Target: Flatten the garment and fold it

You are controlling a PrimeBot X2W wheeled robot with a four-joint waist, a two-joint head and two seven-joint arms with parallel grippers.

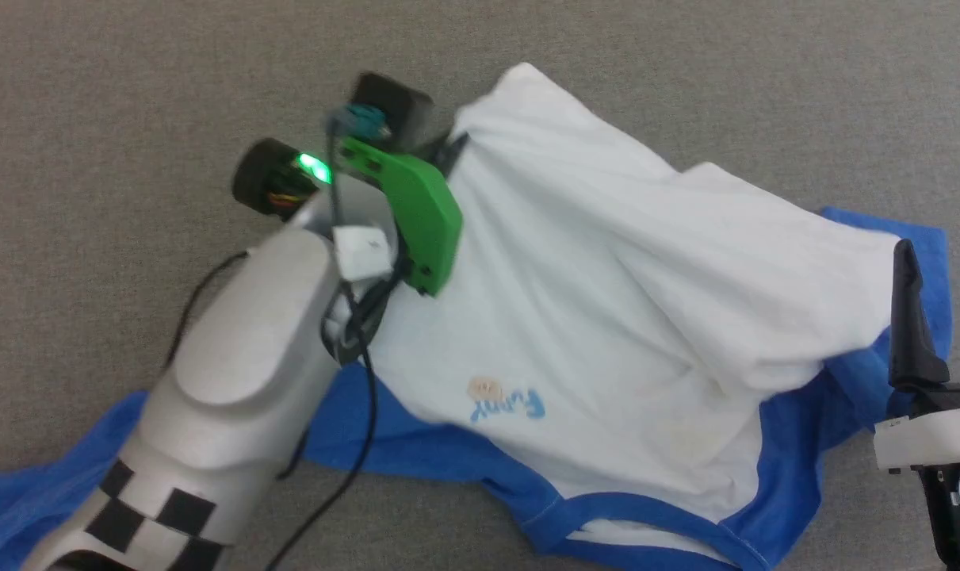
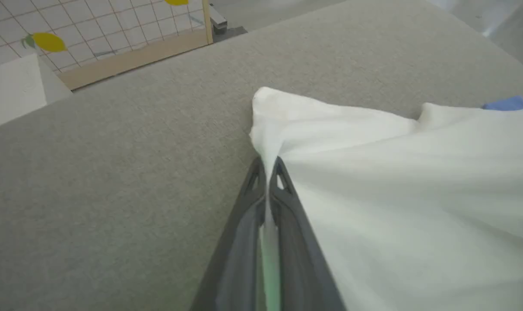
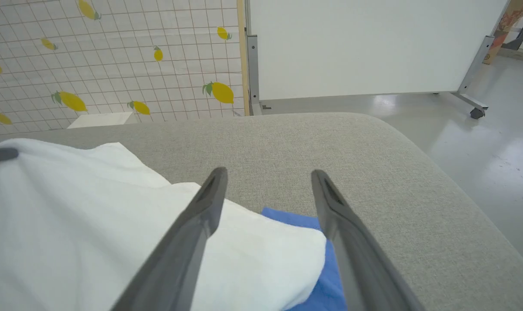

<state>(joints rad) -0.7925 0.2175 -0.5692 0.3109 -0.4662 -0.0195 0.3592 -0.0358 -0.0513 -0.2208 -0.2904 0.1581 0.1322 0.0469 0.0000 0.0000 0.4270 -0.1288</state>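
The pale forearm (image 1: 234, 381) of the left arm, marked with a black-and-white checked patch, is seen closest in the head view, above a blue sleeve (image 1: 20, 492) at the lower left. The left gripper (image 2: 267, 166) is closed on a pinch of white cloth at an edge of the T-shirt (image 1: 606, 262), and the cloth is raised into a ridge at that point. The right gripper (image 3: 268, 174) is held open, with nothing between its fingers, over the shirt's right side, where white cloth is folded over the other blue sleeve (image 3: 304, 220). The shirt is spread rumpled on a grey padded surface (image 1: 131, 95), chest side up. Light-blue lettering (image 1: 511, 406) and a tan mark (image 1: 485, 387) are shown on the chest, not far from the blue neckband (image 1: 606, 507).
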